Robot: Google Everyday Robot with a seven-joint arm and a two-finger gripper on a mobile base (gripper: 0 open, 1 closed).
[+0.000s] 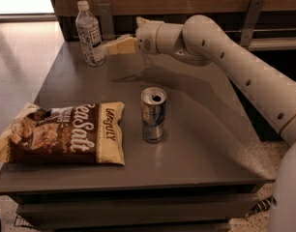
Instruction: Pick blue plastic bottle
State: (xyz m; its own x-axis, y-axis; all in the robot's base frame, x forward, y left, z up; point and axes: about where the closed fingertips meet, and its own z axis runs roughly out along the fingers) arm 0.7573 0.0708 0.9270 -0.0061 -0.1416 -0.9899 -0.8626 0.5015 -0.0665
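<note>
The blue plastic bottle point(89, 34) stands upright at the far left corner of the grey table point(201, 144). It is clear and bluish, with a white cap and a pale label with dark print. My gripper point(109, 48) reaches in from the right on the white arm. Its pale fingers point left, just right of the bottle at label height, close to it. It holds nothing.
A silver-and-blue drink can point(153, 115) stands open in the table's middle. A brown and cream sea-salt chip bag point(66, 135) lies at the front left. A wooden wall with metal brackets point(251, 18) runs behind the table. The floor shows at left.
</note>
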